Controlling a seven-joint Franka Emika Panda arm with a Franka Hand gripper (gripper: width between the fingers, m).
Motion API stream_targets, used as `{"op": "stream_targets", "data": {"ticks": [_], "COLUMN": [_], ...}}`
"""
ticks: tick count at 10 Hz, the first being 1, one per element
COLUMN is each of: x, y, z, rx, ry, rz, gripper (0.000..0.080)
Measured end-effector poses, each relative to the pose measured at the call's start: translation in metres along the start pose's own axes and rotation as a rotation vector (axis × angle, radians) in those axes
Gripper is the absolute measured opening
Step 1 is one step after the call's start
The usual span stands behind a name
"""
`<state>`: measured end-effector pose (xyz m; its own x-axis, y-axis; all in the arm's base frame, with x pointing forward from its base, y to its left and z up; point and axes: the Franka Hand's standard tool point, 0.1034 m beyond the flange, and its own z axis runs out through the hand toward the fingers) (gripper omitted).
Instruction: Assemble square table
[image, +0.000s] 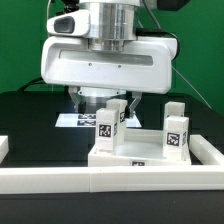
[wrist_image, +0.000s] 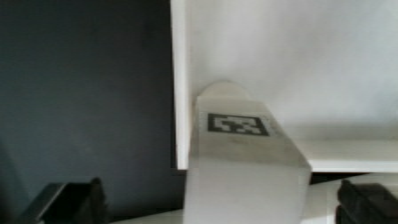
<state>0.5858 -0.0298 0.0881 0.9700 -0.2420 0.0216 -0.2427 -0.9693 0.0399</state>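
Observation:
The white square tabletop (image: 135, 150) lies flat with four white tagged legs standing on it: two close together at the exterior view's left (image: 105, 124) (image: 121, 110) and two at the right (image: 177, 131). My gripper (image: 100, 102) hangs right above the left pair, its fingers in view on either side of them. In the wrist view a white leg (wrist_image: 240, 150) with a tag rises between my black fingers (wrist_image: 71, 200), over the tabletop's edge (wrist_image: 285, 60). My gripper (wrist_image: 222, 205) is open, with gaps on both sides of the leg.
A long white rail (image: 110, 180) runs along the front of the work surface. The marker board (image: 72, 118) lies on the black table behind the tabletop. A green wall is at the back.

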Motion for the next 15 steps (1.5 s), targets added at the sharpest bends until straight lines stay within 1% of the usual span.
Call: {"op": "stream_targets", "data": {"ticks": [2, 3, 4, 5, 6, 9, 13, 14, 15], "x": [0.0038, 0.0039, 0.0040, 0.0040, 0.0040, 0.0039, 0.0036, 0.0039, 0.0040], "y": [-0.0001, -0.0003, 0.0001, 0.0001, 0.0001, 0.0002, 0.0002, 0.0020, 0.0026], "z": [0.0005, 0.0008, 0.0008, 0.0007, 0.0007, 0.0008, 0.0012, 0.0019, 0.0022], "rx": [-0.002, -0.003, -0.003, -0.003, -0.003, -0.002, 0.002, 0.021, 0.030], "ry": [0.021, 0.022, 0.022, 0.022, 0.022, 0.022, 0.021, 0.028, 0.034], "rz": [-0.003, -0.003, -0.002, -0.002, -0.002, 0.040, 0.274, 0.429, 0.552], "gripper": [0.0649, 0.0610, 0.0473, 0.0473, 0.0300, 0.0291, 0.0291, 0.0291, 0.0291]}}
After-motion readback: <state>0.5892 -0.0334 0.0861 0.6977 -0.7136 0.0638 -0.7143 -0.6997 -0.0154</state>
